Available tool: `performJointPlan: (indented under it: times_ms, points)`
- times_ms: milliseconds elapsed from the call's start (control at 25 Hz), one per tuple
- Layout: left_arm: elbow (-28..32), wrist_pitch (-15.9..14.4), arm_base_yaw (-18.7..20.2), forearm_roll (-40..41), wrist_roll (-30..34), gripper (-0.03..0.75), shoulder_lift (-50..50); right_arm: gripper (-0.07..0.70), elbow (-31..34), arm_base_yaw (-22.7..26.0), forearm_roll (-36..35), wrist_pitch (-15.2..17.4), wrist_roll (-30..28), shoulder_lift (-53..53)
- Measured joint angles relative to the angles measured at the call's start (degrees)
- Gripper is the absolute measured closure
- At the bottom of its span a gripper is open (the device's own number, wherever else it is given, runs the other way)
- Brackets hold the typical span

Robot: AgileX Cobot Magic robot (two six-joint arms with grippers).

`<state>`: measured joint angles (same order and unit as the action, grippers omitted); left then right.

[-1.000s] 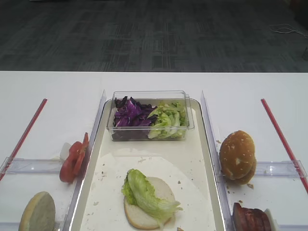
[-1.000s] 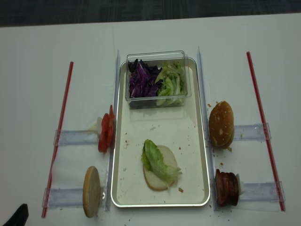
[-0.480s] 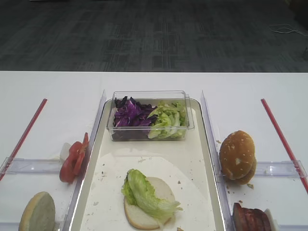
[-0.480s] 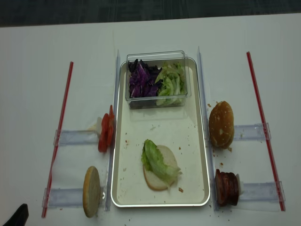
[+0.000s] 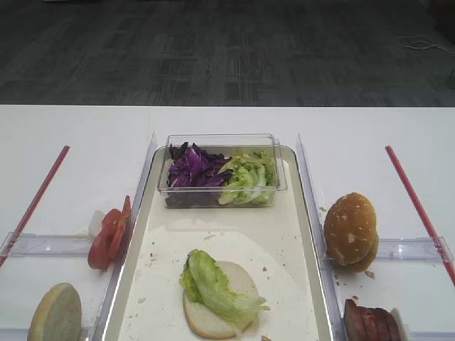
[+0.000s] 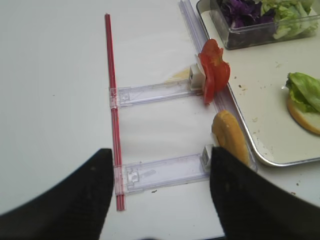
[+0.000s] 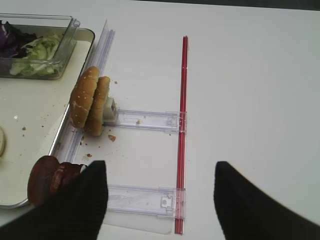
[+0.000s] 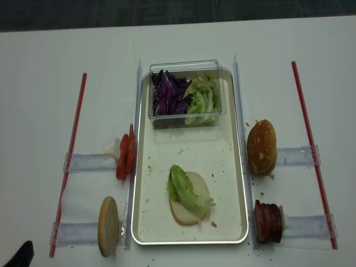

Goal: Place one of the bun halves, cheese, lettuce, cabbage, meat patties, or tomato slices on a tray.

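**Currently: one bun half with one lettuce leaf on the tray**

One tray [image 8: 146,219] sits mid-table [image 8: 44,67]. On it lie one bun half [image 8: 183,210] topped by one lettuce [image 8: 186,190] leaf, and one clear tub [image 8: 186,93] of cabbage [image 8: 167,93] and more greens. Left rack: tomato slices [image 8: 125,157], count unclear, and one upright bun half [image 8: 108,225]. Right rack: two sesame bun tops [image 7: 91,100] and meat patties [image 8: 268,221], at least three. Both end effectors, left [image 6: 160,192] and right [image 7: 160,200], hang spread wide, holding nothing.

You see a plain white table [image 8: 183,41] carrying a long cream-white metal-rimmed tray [image 8: 189,240]. Two thin red strips [image 8: 69,156] and clear plastic holders [image 8: 89,162] flank it.
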<state>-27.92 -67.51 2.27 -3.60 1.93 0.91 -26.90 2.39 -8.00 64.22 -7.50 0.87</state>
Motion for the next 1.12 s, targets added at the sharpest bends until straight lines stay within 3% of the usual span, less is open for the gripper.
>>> performJointPlan:
  times_ms: [1120]
  points:
    - [0.0,0.0,0.0,0.0,0.0,0.286,0.0,0.164,0.0,0.0,0.0,0.0,0.0,0.0]
